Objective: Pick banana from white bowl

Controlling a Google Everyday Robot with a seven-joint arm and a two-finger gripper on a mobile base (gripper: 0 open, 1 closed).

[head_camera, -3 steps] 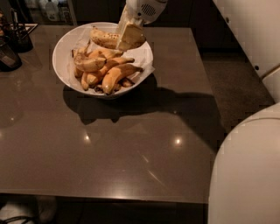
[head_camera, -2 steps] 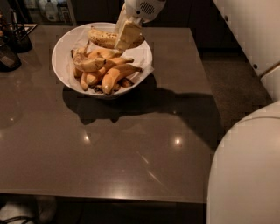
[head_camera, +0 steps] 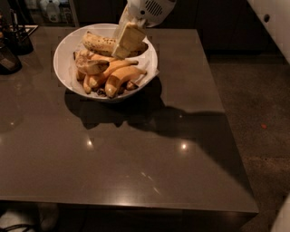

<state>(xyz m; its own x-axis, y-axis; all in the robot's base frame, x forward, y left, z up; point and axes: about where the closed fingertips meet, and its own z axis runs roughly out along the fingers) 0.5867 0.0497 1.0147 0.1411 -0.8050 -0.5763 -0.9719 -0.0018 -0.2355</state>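
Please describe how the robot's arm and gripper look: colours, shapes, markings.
The gripper, over the far side of the white bowl, is pale cream and blocky. Its wrist housing is rounded and white, with dark vent slots. No cables show.

Tool [head_camera: 121, 45] above white bowl [head_camera: 61, 54]; curved bananas [head_camera: 118, 78] crowd beneath, near table [head_camera: 136, 172] seemingly open.

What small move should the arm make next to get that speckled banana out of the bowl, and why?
Probably a slow, short lift straight up, once the grip is sure. The gripper sits at the back of the white bowl, right on the speckled banana. No other banana lies over it; the other bananas are piled in front, so nothing looks to pin it.
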